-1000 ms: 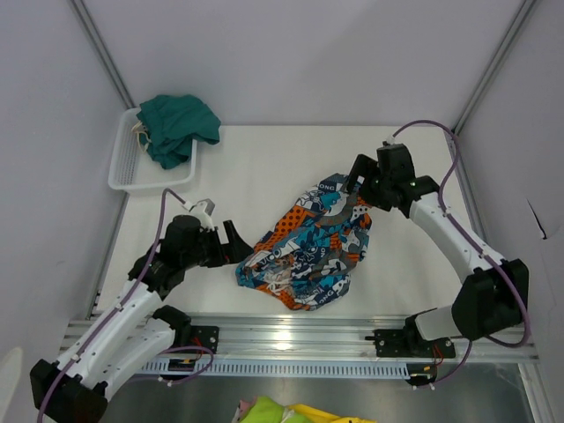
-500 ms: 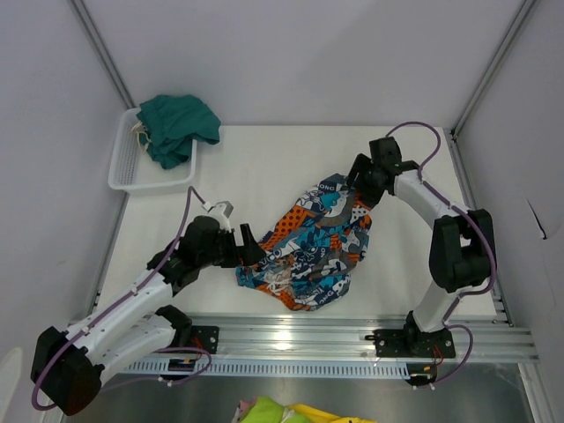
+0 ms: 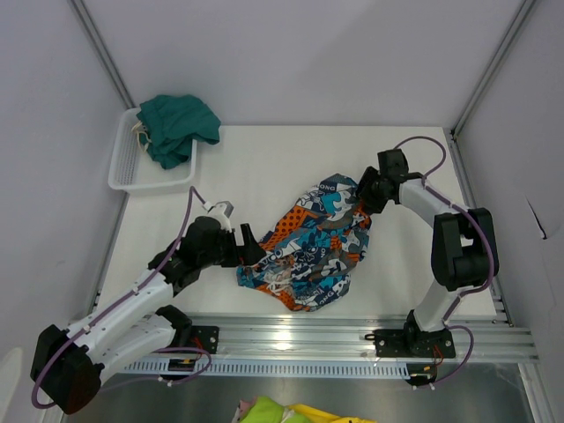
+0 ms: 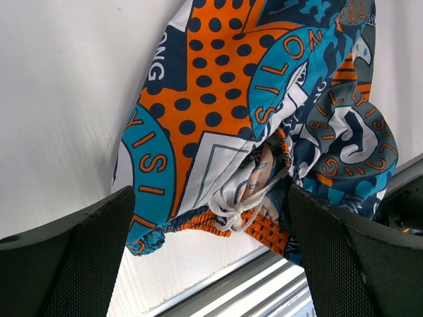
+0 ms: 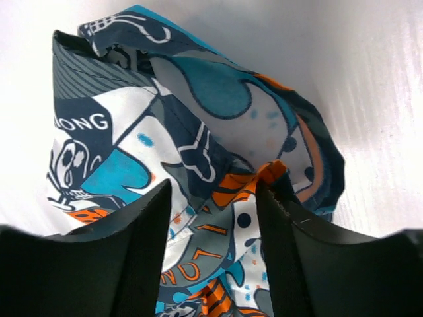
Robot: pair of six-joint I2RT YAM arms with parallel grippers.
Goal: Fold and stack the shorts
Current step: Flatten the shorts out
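Neither of the 2 pairs is folded yet: the patchwork shorts point(image 3: 308, 251) lie crumpled between left hand point(image 3: 247, 244) and right hand point(image 3: 362, 196), both with fingers apart, while the green shorts point(image 3: 176, 123) wait at 10 o'clock.

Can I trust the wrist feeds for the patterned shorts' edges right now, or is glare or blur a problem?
Left wrist: patterned shorts and their drawstring sharp and evenly lit, fingers dark. Right wrist: print readable, but the table at right is washed out and the fingers look soft. Top external: glare only on the metal rail.
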